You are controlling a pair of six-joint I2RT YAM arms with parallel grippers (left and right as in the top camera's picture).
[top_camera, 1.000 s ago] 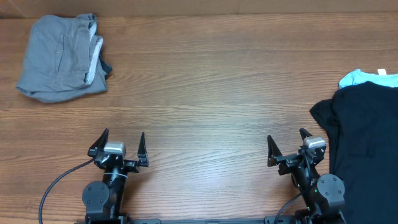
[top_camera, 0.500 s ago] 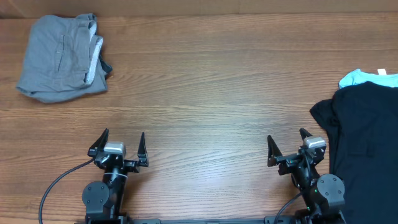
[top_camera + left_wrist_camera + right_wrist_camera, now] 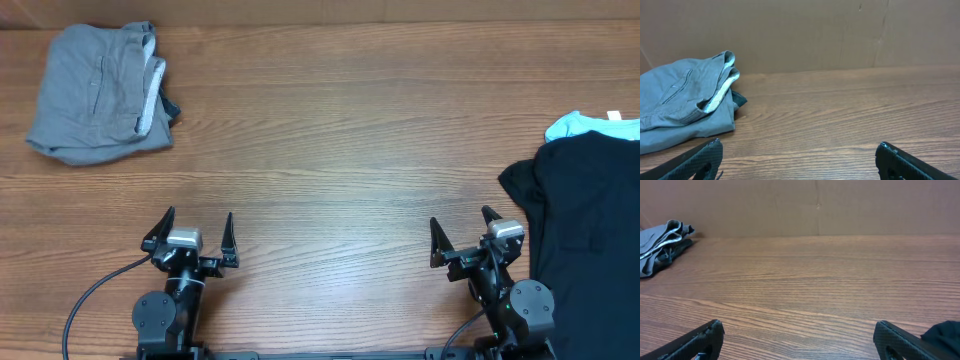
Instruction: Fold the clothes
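Your left claw [image 3: 198, 220] stands fully open and holds nothing; your right claw [image 3: 460, 222] is likewise wide open and empty. The grey garment [image 3: 95, 92] lies bunched on the table [image 3: 330, 150], well ahead of the left claw and off to its left. The black T-shirt [image 3: 590, 230] lies just beside the right claw, on its right, with a light blue garment [image 3: 580, 126] showing beyond it.

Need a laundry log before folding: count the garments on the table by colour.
grey garment: 1
black garment: 1
light blue garment: 1
Total: 3
A dark edge under the grey one may be a fourth; cannot tell.
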